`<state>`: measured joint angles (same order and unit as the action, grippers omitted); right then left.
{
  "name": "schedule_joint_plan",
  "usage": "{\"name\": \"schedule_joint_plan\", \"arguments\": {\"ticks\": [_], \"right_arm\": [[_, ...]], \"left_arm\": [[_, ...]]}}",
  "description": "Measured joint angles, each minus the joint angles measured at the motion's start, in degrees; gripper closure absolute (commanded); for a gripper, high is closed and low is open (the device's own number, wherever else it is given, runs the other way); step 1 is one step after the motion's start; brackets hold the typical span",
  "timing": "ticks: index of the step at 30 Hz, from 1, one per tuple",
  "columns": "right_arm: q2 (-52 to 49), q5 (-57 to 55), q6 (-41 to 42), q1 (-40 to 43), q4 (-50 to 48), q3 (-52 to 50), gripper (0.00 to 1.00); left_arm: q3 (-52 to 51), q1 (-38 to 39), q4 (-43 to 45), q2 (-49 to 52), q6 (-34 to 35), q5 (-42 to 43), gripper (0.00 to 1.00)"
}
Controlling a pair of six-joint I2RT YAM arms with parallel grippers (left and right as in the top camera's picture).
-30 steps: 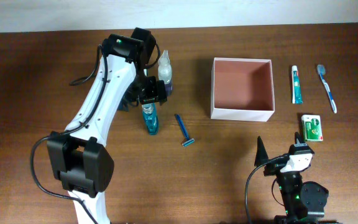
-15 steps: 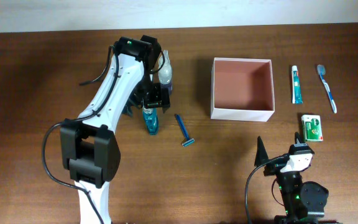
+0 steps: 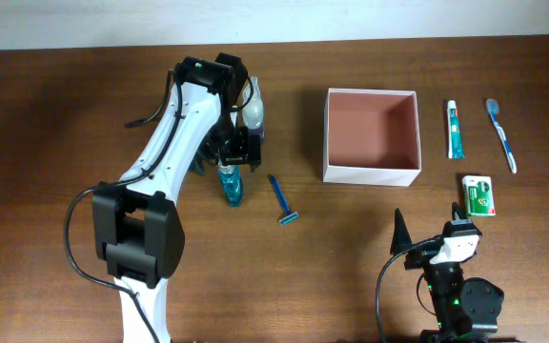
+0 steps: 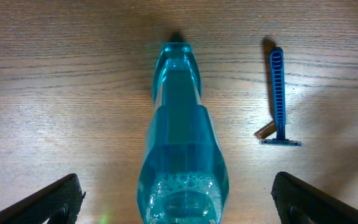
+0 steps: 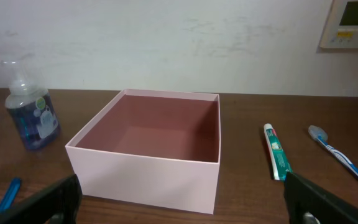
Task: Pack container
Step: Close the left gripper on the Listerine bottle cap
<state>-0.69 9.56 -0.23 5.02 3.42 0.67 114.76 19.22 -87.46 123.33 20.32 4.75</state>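
Container (image 3: 370,175) apparently right of left gripper (image 3: 232,160)

Razor (image 3: 283,200) between bottle (image 3: 231,184) and container (image 3: 371,175) (toothpaste (image 3: 455,131) beyond)

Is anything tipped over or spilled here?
The blue bottle stands upright between the fingers of the open left gripper, and no spill shows. The container sits squarely, empty. Nothing looks odd.

Overhead looks down at a slant; left wrist, close, shares the razor (image 4: 279,99); right wrist, low, the container (image 5: 148,174).
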Motion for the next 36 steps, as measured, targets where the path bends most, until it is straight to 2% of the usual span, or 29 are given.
{"name": "schedule_joint_plan", "arguments": {"ticks": [30, 31, 32, 33, 36], "right_arm": [[0.0, 0.0, 0.0, 0.0, 0.0, 0.0, 0.01], [0.0, 0.0, 0.0, 0.0, 0.0, 0.0, 0.01], [0.0, 0.0, 0.0, 0.0, 0.0, 0.0, 0.01], [0.0, 0.0, 0.0, 0.0, 0.0, 0.0, 0.01], [0.0, 0.0, 0.0, 0.0, 0.0, 0.0, 0.01]], "left_arm": [[-0.2, 0.0, -0.7, 1.5, 0.0, 0.9, 0.01], [-0.2, 0.0, -0.6, 1.5, 0.0, 0.9, 0.05], [-0.2, 0.0, -0.5, 1.5, 0.0, 0.9, 0.17], [-0.2, 0.0, -0.5, 1.5, -0.2, 0.8, 0.23], [-0.2, 0.0, -0.4, 1.5, -0.6, 1.0, 0.25]]}}
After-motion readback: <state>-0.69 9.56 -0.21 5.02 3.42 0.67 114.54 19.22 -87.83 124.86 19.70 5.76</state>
